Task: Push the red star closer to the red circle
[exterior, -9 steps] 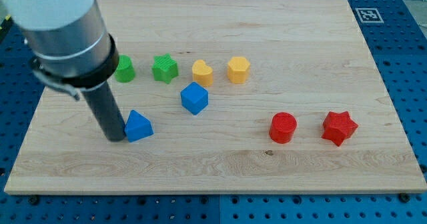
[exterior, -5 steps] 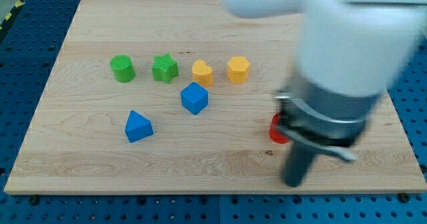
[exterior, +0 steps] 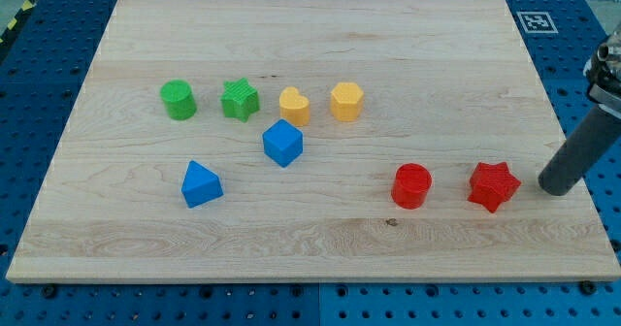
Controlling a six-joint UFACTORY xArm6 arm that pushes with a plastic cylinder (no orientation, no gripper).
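Note:
The red star [exterior: 494,185] lies on the wooden board [exterior: 310,35] at the view's lower right. The red circle [exterior: 411,185] lies to its left, with a gap of roughly one block width between them. My tip [exterior: 555,189] rests just to the right of the red star, apart from it, near the board's right edge. The dark rod rises up and to the right out of the view.
A green circle [exterior: 179,100], a green star [exterior: 240,100], a yellow block [exterior: 294,105] and a yellow hexagon [exterior: 345,102] form a row at the upper left. A blue cube [exterior: 282,143] and a blue triangle [exterior: 200,183] lie below them.
My tip has swept from beside the blue triangle at the left, across the board's lower part, to the right of the red star. No block has moved.

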